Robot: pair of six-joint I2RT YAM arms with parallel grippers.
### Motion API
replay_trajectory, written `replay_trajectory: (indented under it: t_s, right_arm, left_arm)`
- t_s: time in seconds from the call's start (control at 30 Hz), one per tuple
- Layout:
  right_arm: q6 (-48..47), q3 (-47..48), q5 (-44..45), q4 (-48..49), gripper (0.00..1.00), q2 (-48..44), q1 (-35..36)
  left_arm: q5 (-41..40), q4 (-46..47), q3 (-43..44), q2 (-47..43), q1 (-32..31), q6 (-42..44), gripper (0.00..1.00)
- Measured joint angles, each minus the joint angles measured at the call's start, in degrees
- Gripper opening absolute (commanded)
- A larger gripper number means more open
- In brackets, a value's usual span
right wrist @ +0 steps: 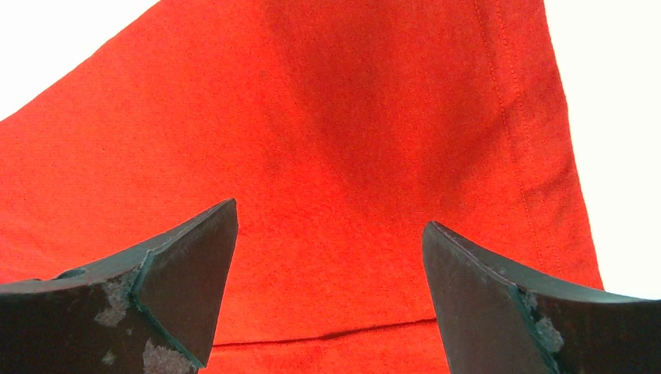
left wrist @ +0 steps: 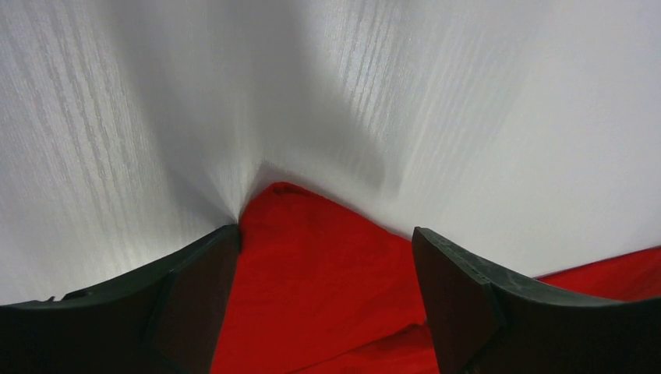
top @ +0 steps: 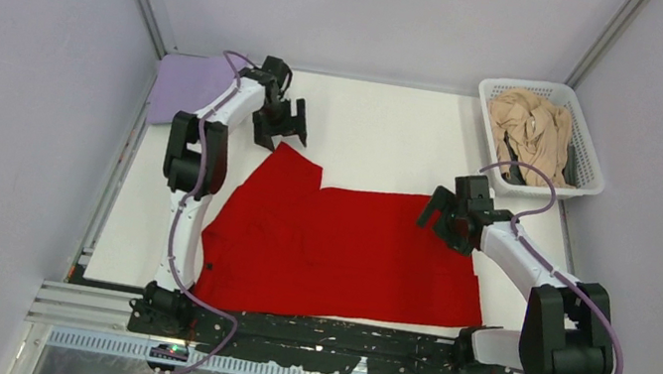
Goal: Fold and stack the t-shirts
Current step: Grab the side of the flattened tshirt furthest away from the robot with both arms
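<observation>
A bright red t-shirt (top: 338, 248) lies spread on the white table (top: 386, 135), with one sleeve corner pointing to the far left. My left gripper (top: 283, 139) stands low over that corner. In the left wrist view its jaws (left wrist: 326, 234) are wide apart with the red corner (left wrist: 312, 265) between them, and neither pad presses it. My right gripper (top: 435, 226) hovers open over the shirt's far right edge. In the right wrist view (right wrist: 330, 214) red cloth (right wrist: 351, 140) and a fold line fill the gap. A folded lavender t-shirt (top: 188, 84) lies at the far left. A beige t-shirt (top: 528, 123) is crumpled in the basket.
The white lattice basket (top: 591, 173) stands at the far right corner. Grey walls close in both sides and the back. Both arm bases sit on the black rail (top: 323, 338) at the near edge.
</observation>
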Motion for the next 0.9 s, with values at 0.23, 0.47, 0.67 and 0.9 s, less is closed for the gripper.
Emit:
replay_trajectory:
  t_s: [0.23,0.47,0.67,0.9]
  right_arm:
    - [0.0,0.0,-0.2,0.3,0.96,0.0,-0.3]
    - [-0.2,-0.3,-0.4,0.5,0.96,-0.2,-0.7]
    - [-0.8,-0.7,-0.4,0.5,0.96,-0.8,-1.2]
    - [-1.3,-1.1,-0.4,0.6,0.96,-2.2,-2.3]
  left_arm:
    - [-2.8,-2.2,-0.3,-0.1,-1.2,-0.4,0.50]
    - [-5.0,-6.0,2.0,0.3,-2.7,-1.0,0.38]
    - [-5.7,-7.2,2.8,0.5,-2.6,-1.7,0.32]
    - [-5.9,-9.1,5.5,2.3,-2.6,-1.6,0.17]
